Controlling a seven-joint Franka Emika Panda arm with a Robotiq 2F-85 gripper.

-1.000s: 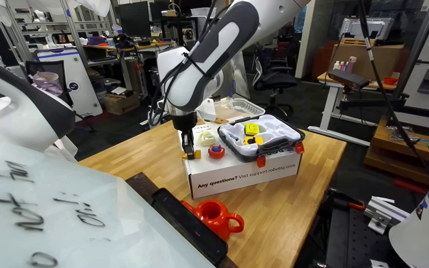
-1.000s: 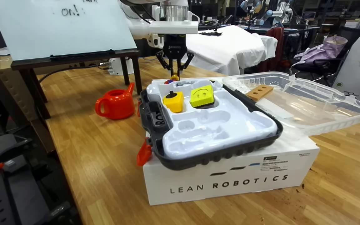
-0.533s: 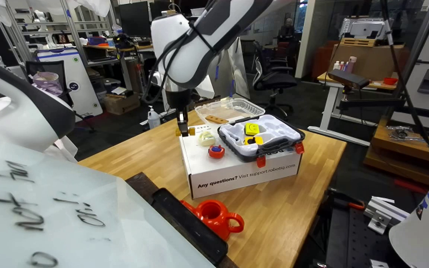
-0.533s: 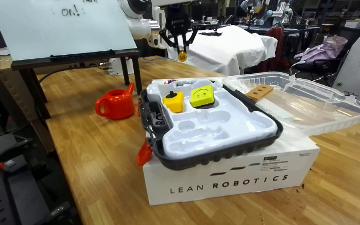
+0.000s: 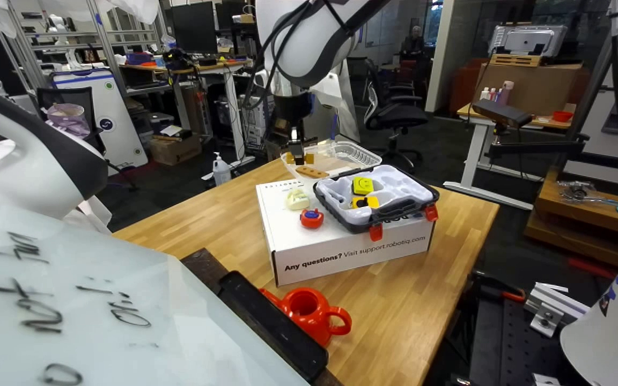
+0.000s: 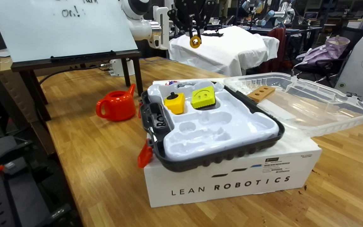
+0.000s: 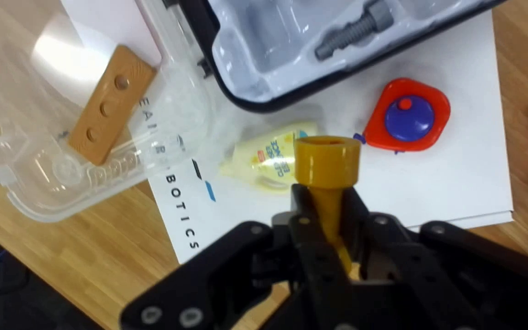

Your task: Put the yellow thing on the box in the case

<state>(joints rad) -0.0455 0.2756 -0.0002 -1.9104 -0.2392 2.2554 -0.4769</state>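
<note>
Gripping the yellow spool-shaped piece (image 7: 327, 167) in midair

Pinching it by the narrow middle between nearly closed fingers (image 7: 354, 208). Holding it up outside the open case (image 6: 247, 126), above the worktop (image 6: 99, 164). Looking down, in the wrist view, on a pale-yellow bottle (image 7: 268, 156) lying on the white box (image 7: 438, 183).

Even light falls across the tabletop (image 6: 90, 164) with soft shadows, while the floor (image 5: 142, 187) past its edges is dim. In an exterior view, glints dot the case (image 6: 241, 126) and, toward the left edge, the red pot (image 6: 120, 108). In the wrist view, white glare washes over the clear lid (image 7: 48, 119), and the gripper (image 7: 326, 197) looks dark and slightly soft.
</note>
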